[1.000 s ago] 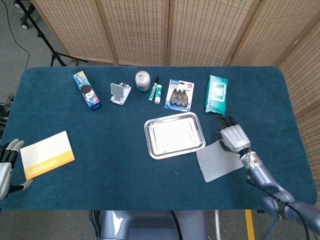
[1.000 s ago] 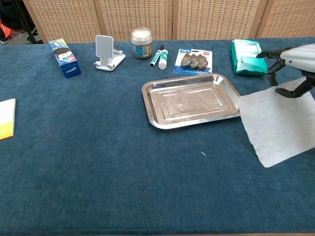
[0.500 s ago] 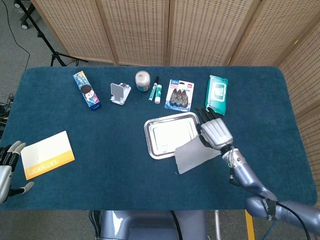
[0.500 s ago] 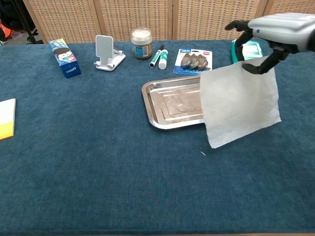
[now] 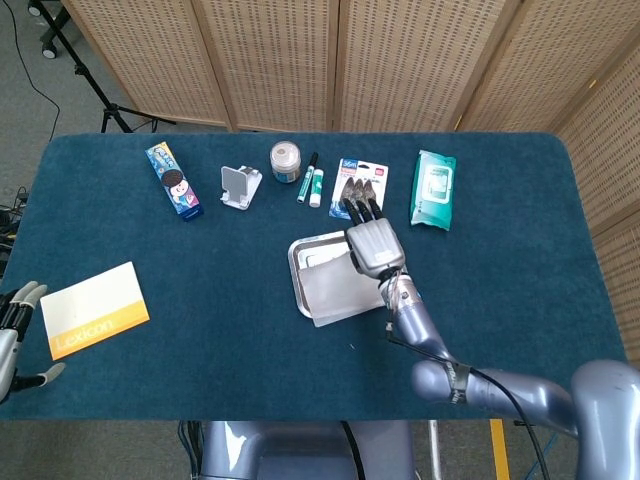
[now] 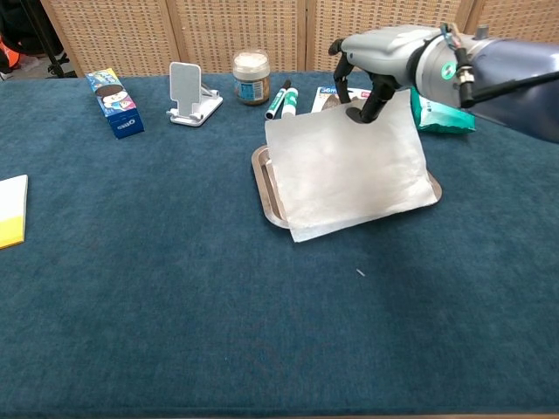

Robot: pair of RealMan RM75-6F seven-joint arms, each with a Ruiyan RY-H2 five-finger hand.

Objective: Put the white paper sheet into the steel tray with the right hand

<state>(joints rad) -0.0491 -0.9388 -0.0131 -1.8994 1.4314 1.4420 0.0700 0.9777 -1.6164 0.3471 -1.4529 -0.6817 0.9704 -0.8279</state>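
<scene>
Draping thin rectangular paper sheet point(image 6: 349, 170)

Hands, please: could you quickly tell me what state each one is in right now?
Left hand: open, holding nothing, at the table's left edge.
Right hand: pinching the white paper sheet over the steel tray.

You see a white paper sheet point(image 6: 349, 170) over a shiny silver steel tray point(image 6: 266, 185) on a deep blue tablecloth point(image 6: 175, 288). The right hand point(image 6: 377, 54) is grey with black fingers. A yellow and cream booklet point(image 5: 94, 309) lies far left.
</scene>
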